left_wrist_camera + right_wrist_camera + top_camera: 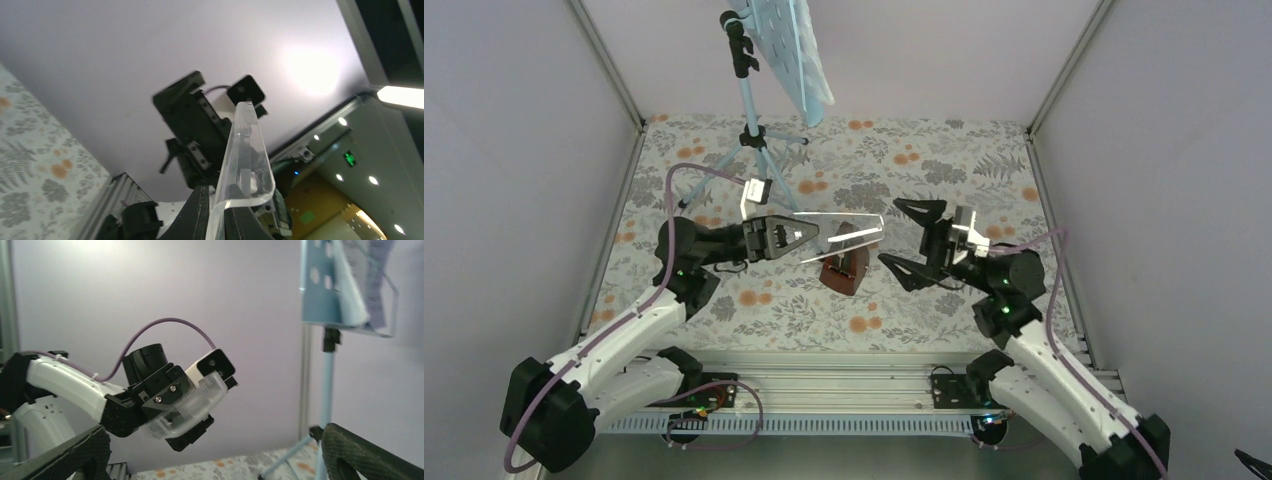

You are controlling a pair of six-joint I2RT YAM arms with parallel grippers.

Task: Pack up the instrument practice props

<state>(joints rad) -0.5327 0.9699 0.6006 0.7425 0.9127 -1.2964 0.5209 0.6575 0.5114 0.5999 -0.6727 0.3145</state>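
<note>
Clear plastic piece (852,229) is pinched by left jaws; right jaws are spread. It is best kept level over metronome (845,273).

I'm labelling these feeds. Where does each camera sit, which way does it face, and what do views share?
Top: above and behind the arm bases, looking down on the metronome and music stand; both arms show.
Left wrist: tilted upward toward the right arm; the left end effector shows, shut on a clear cover.
Right wrist: faces sideways at the left arm and music stand; the right end effector shows, open.
Shared: all three show the clear cover.
</note>
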